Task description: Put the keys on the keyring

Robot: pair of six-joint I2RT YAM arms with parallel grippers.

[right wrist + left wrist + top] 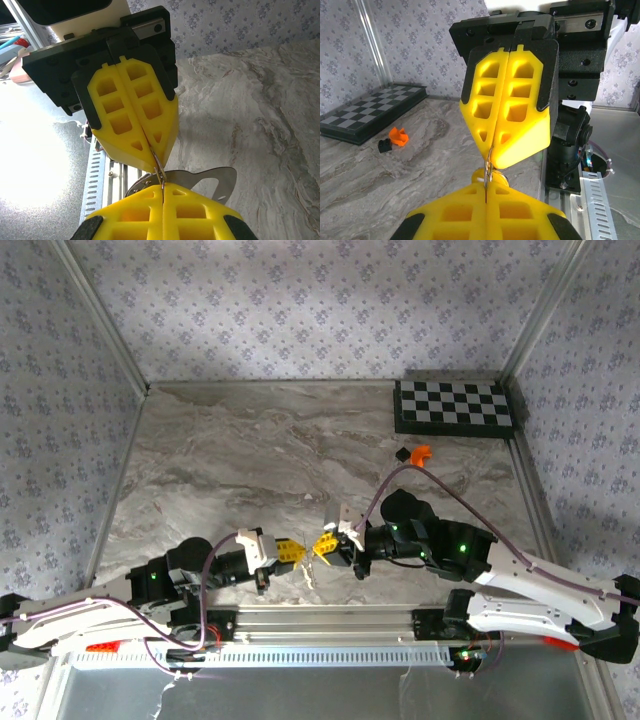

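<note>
My two grippers meet tip to tip high over the near middle of the marble table. The left gripper (292, 552) and the right gripper (324, 545) are both shut on the keyring (489, 169), a thin silver wire loop pinched edge-on between the two pairs of yellow pads. In the left wrist view my left gripper (486, 186) is at the bottom and the right gripper (492, 159) above. A silvery key (478, 174) hangs just behind the loop. In the right wrist view a flat silvery key (215, 180) hangs beside the keyring (158, 171), under the left gripper (152, 159) and the right gripper (162, 186).
A folded chessboard (455, 408) lies at the back right corner. A small orange piece (421, 453) and a black piece (402, 453) sit just in front of it. The aluminium rail (330, 620) carrying the arm bases runs along the near edge. Patterned walls enclose the table.
</note>
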